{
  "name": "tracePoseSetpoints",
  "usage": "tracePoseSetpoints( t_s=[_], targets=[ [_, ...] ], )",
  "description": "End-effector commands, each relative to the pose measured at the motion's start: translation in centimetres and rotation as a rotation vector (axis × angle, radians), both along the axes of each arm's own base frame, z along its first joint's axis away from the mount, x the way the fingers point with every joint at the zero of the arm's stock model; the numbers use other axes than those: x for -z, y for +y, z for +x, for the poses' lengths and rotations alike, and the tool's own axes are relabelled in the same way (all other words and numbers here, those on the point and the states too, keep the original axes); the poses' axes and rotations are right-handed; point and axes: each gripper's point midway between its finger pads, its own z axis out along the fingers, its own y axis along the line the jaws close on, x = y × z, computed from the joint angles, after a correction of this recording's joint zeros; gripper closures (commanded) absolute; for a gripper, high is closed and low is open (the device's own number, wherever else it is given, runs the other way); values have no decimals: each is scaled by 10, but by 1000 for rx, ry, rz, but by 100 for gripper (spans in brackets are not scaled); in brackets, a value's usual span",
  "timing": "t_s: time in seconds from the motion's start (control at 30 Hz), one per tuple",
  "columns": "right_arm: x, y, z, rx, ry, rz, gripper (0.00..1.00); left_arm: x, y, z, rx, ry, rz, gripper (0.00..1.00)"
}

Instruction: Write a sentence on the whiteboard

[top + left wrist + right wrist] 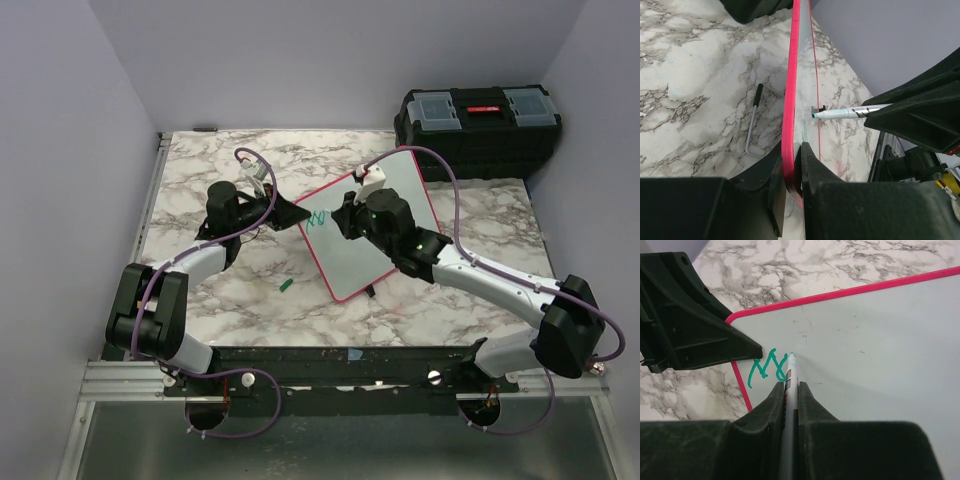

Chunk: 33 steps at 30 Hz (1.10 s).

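From here I see the glossy white whiteboard with its thin pink-red frame (345,262) sitting cornerwise near the middle of the grey-veined marble table (200,170), between the two arms; it does not lie flat but is raised off the top. The left gripper (792,175) is clenched on the board's left corner, one black finger on each face and the pink frame pinched between them. The right gripper (790,387) is closed around a slim white marker pen with a green tip (791,371), which runs out between its fingers with the tip touching the board's surface. Just beside the tip, close to the held corner, there is a short green zigzag scribble (765,369). A small green piece (285,285) lies on the marble near the board's lower left edge, apart from it. In the left wrist view a thin L-shaped metal rod with a black handle (754,120) lies on the table beside the frame. A black plastic toolbox with a red latch (478,125) stands at the far right corner, close to the board.
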Motion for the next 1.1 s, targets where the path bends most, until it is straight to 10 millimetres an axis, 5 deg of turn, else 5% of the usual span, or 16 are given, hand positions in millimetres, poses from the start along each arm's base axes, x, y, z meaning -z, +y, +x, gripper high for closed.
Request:
tracePoseSetpoints(
  t_s=[0.0,0.63,1.07],
  targets=[
    [-4,2,14,35,-21,-6,99,-16,-4,-1,41,-148,27,100],
    [35,-20,-2,65,57,-63,99,-18,-4,-3,43,-154,26,100],
    [26,-25,-1,85,39,-58,99,-19,-3,-4,41,-158,33,100]
  ],
)
